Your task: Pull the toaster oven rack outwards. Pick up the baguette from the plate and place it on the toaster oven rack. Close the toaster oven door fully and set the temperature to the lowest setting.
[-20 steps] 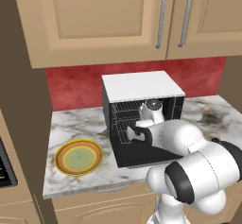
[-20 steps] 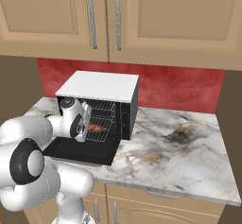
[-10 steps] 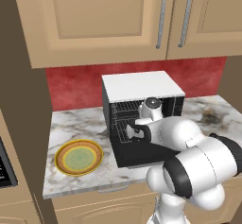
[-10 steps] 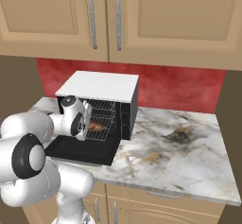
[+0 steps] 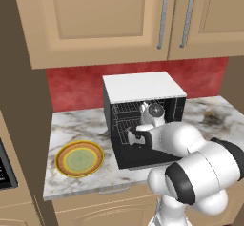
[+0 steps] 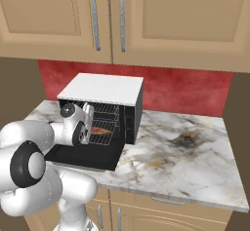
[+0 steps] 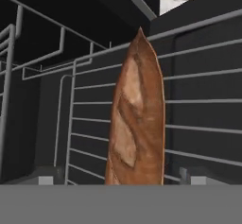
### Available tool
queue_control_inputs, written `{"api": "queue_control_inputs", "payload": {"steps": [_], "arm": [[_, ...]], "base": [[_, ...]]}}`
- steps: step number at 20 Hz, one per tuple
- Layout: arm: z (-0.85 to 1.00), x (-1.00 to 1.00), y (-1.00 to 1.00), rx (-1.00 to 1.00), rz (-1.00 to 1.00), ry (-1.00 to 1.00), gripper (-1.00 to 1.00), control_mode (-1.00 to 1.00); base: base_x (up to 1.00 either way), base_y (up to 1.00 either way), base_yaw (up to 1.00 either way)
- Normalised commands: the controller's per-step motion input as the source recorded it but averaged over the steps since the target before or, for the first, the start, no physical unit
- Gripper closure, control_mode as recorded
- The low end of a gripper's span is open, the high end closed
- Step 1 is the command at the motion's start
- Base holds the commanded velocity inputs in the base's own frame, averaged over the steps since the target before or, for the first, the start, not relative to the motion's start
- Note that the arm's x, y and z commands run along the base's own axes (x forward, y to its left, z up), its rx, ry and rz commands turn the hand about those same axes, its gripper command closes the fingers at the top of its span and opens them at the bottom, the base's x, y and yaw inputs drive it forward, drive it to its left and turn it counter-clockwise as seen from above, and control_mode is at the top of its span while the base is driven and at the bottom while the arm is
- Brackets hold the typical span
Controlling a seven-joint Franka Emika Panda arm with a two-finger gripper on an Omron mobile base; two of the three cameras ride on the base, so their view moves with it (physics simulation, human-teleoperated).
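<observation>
Little has shifted since the earlier frames: arm in much the same reach into the toaster oven (image 5: 143,118), baguette (image 7: 137,119) in the same spot on the rack (image 7: 198,100).

Tool (image 7: 120,181) sits at the oven mouth; hand view has its two fingertips (image 7: 47,180) spread well apart, either side of the loaf's near end, neither touching it.

Baguette lies across the rack bars, also visible in the right base view (image 6: 101,130).

Door (image 6: 85,156) hangs open, flat over the bench (image 6: 185,162).

Plate (image 5: 79,159) rests on the bench left of the oven.
</observation>
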Motion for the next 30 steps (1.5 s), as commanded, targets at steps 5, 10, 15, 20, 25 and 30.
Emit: {"api": "queue_control_inputs", "payload": {"steps": [5,10,15,20,25,30], "arm": [[0.15,0.00,0.00,0.00,0.00,-0.22,-1.00,-1.00],[0.45,-0.19,-0.01,0.08,0.06,-0.05,-1.00,-1.00],[0.52,-0.33,-0.01,0.10,0.11,0.01,-1.00,-1.00],[0.46,-0.50,-0.03,0.09,0.10,0.07,-1.00,-1.00],[0.26,-0.61,0.00,0.01,0.12,0.16,-1.00,-1.00],[0.15,-0.63,0.00,0.00,0.08,0.11,-1.00,-1.00]], "base": [[0.00,0.00,0.00],[0.00,0.00,0.00],[0.00,0.00,0.00],[0.00,0.00,0.00],[0.00,0.00,0.00],[0.00,0.00,0.00]]}}
